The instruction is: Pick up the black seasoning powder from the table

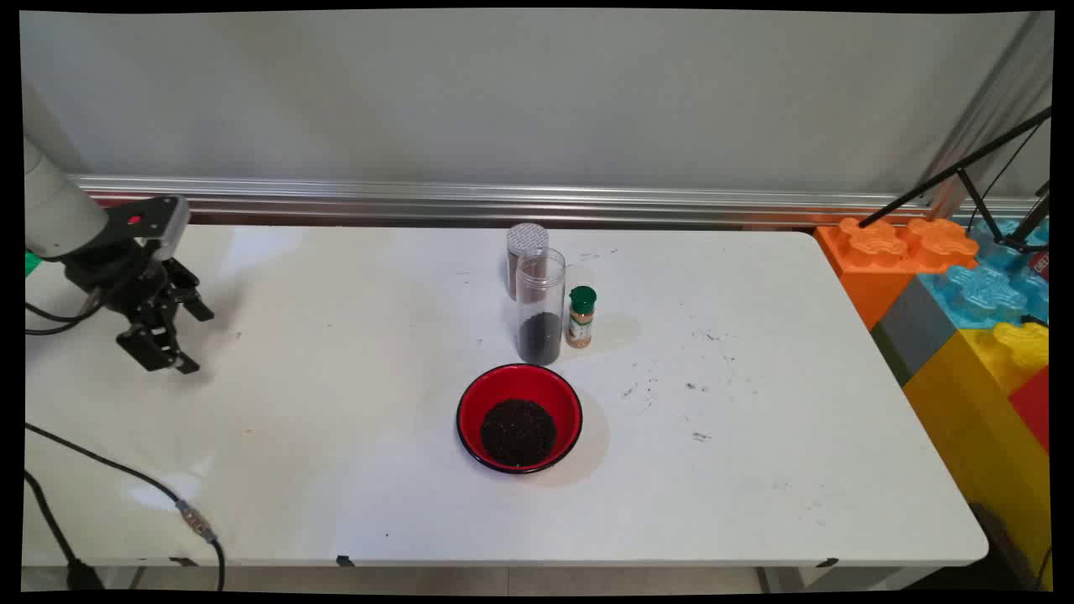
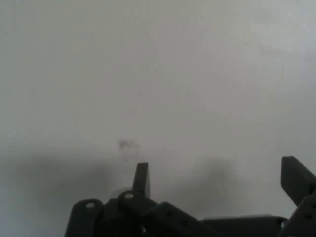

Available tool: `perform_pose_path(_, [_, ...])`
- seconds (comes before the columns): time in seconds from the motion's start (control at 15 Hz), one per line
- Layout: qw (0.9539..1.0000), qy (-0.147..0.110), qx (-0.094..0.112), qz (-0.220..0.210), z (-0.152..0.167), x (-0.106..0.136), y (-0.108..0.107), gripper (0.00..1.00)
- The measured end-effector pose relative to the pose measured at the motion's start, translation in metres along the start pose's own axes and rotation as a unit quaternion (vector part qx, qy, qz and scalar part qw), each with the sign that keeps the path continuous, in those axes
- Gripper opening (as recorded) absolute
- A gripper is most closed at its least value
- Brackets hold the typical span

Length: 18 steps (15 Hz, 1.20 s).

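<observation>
Nearest to me, a black cable (image 1: pixel 126 478) trails over the white table (image 1: pixel 336 470) at its front left corner. A little further in, about the middle of the table, sits a red bowl (image 1: pixel 519 418) with a dark rim, holding a heap of dark grains. Just behind it stands a tall clear cylinder (image 1: pixel 540 305), upright, with a dark layer of the same sort of stuff at its bottom, and touching or nearly touching its right side is a small spice jar (image 1: pixel 581 317) with a green cap. Behind the cylinder, partly hidden by it, is a brown shaker (image 1: pixel 526 257) with a pale perforated lid. Some dark specks (spilled grains, perhaps) lie scattered on the table to the right. Well apart from all this, over the table's far left part, hangs the tool (image 1: pixel 186 340), its two fingers spread wide with nothing between them; the hand view shows only bare table surface and a small smudge below it. Off the table's right end stand big coloured building blocks (image 1: pixel 965 310).
</observation>
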Motion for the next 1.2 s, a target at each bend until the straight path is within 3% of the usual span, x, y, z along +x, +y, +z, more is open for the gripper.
perform_pose_path(0.73, [0.9991, 0.032, -0.029, 0.003, 0.013, 0.083, 0.019, 1.00])
perform_pose_path(1.2, [0.9969, 0.060, -0.043, 0.028, 0.022, 0.132, 0.024, 1.00])
